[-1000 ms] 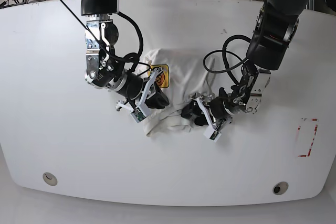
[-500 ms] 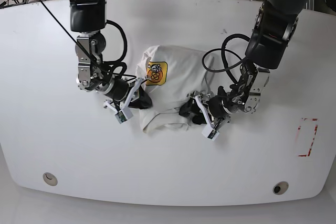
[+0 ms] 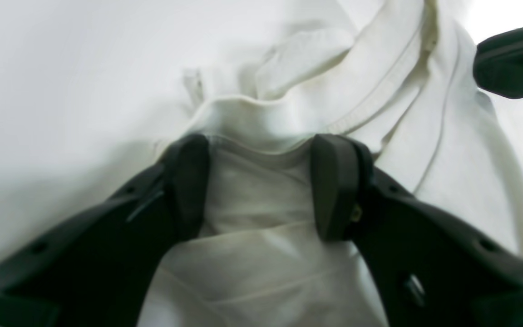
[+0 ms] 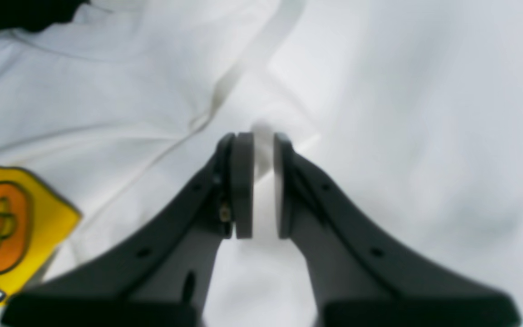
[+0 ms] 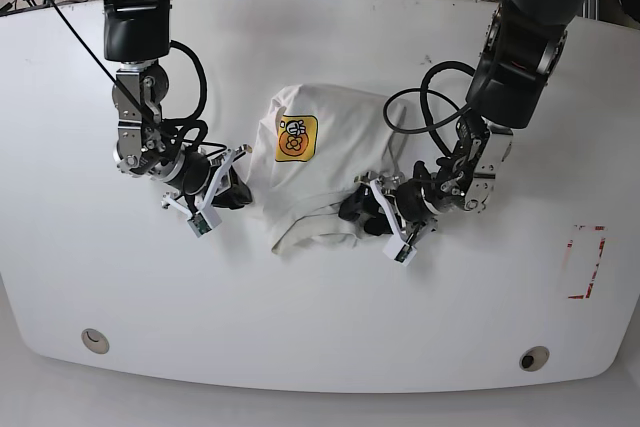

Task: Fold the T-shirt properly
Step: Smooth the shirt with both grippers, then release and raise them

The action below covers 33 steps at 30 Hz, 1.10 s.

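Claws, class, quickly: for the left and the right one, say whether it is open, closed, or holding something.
Left claw: closed on a thick bunch of the white T-shirt.
Right claw: closed, pinching a thin fold of the T-shirt.

Black left gripper (image 5: 362, 213), arm bent low at scene right, jaws parted around bunched white cotton T-shirt (image 5: 330, 147). Black right gripper (image 5: 234, 192), scene left, pads nearly together, pinching thin fabric.
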Motion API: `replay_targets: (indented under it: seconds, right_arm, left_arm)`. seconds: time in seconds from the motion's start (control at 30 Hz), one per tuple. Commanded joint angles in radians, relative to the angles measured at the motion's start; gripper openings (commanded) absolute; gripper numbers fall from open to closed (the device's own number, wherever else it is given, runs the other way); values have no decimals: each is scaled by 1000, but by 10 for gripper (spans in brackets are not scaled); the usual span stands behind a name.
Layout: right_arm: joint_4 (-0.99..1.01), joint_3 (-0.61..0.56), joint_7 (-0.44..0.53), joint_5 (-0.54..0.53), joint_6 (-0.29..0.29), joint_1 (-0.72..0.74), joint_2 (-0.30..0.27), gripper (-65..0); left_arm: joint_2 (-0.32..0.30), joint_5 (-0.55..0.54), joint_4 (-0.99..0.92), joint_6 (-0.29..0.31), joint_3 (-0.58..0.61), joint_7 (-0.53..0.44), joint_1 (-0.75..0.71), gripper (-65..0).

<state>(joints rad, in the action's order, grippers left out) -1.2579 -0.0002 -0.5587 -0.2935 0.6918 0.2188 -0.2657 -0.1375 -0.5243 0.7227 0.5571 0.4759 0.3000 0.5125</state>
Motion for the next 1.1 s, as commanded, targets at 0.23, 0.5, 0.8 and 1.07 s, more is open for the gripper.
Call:
replay_targets:
  seconds: [0.23, 0.5, 0.8, 1.07]
  right_arm:
    - [-334, 85, -176, -14, 6, -26, 116, -574]
    - [-466, 96, -257, -16, 6, -88, 182, -574]
    - [-564, 96, -286, -20, 6, -190, 200, -572]
    - [-602, 96, -281, -23, 6, -295, 202, -572]
  left_arm:
    - [2, 10, 163, 5, -159, 133, 13, -318]
    - [2, 10, 424, 5, -268, 272, -22, -318]
    - [14, 10, 742, 4, -371, 408, -145, -318]
    - [31, 17, 900, -2, -365, 468, -321, -318]
